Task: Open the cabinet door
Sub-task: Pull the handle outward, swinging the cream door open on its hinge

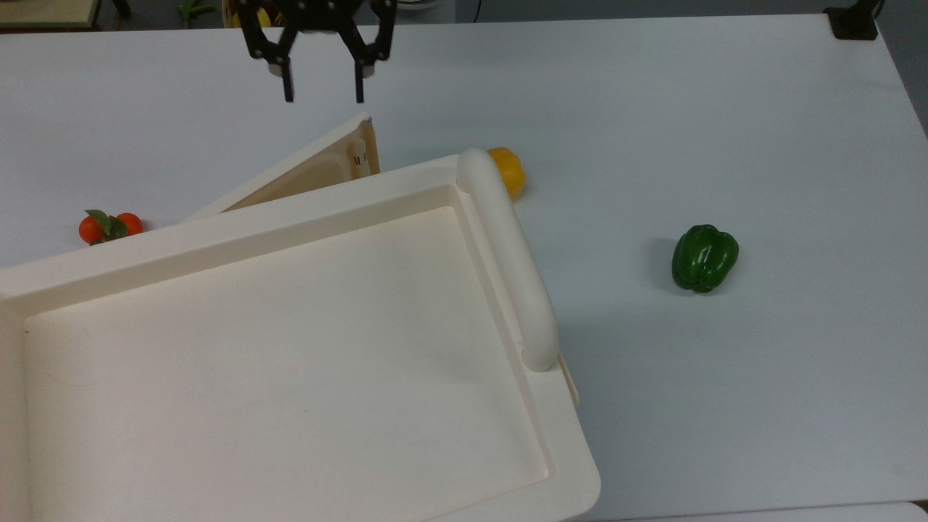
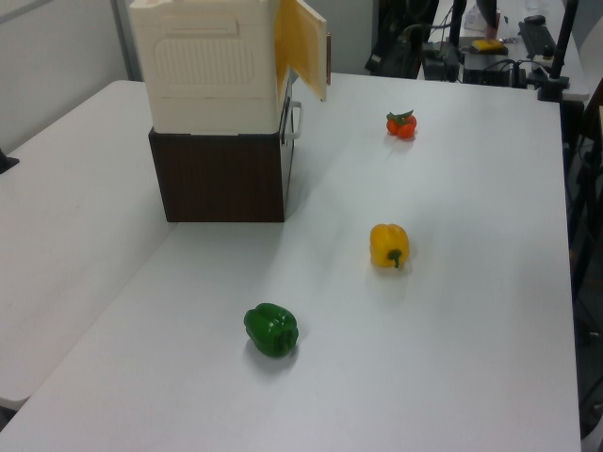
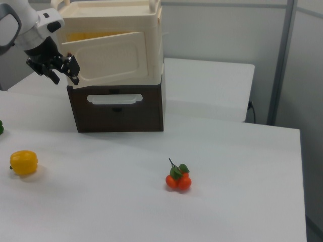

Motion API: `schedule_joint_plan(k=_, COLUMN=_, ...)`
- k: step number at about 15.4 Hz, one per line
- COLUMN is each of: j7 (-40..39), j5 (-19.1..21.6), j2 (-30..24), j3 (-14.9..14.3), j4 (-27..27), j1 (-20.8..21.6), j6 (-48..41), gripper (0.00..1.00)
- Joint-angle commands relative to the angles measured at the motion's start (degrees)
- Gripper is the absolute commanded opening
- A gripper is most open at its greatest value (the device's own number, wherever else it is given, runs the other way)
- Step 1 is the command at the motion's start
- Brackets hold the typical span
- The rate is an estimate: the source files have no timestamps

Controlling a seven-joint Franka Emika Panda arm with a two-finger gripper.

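Note:
The cabinet (image 1: 290,348) is a large cream unit with a tray-like top and a thick rounded bar (image 1: 507,254); it stands on a dark brown base (image 2: 221,174). Its cabinet door (image 1: 312,170) stands swung out at an angle, hinged on the top view's left. The door also shows ajar in the left view (image 2: 301,47) and the right view (image 3: 108,58). My gripper (image 1: 323,94) hangs open just beyond the door's free edge, apart from it and holding nothing. In the right view the gripper (image 3: 64,69) sits beside the door's left edge.
On the white table lie a yellow pepper (image 1: 511,170) close to the bar's far end, a green pepper (image 1: 703,257) further to the top view's right, and orange fruits with leaves (image 1: 109,227) at the top view's left. A fruit basket (image 1: 250,11) sits at the table's far edge.

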Motion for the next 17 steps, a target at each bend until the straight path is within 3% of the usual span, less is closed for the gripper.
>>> schedule_joint_plan(k=1, j7=0.6, j5=1.5, j2=-0.9, j3=-0.2, j4=-1.0, j1=-0.3, j6=-0.4, gripper=0.85)
schedule_joint_plan(k=4, j7=8.8, j5=2.8, j2=0.0, j3=-0.2, j4=0.6, j1=-0.2, j6=0.5, gripper=1.0)
schedule_joint_plan(k=13, j7=25.7, j5=1.9, j2=5.7, j3=0.3, j4=3.5, j1=0.6, j6=10.0, gripper=1.0)
schedule_joint_plan(k=17, j7=24.9, j5=1.0, j2=6.4, j3=0.3, j4=3.2, j1=0.3, j6=10.9, gripper=1.0)
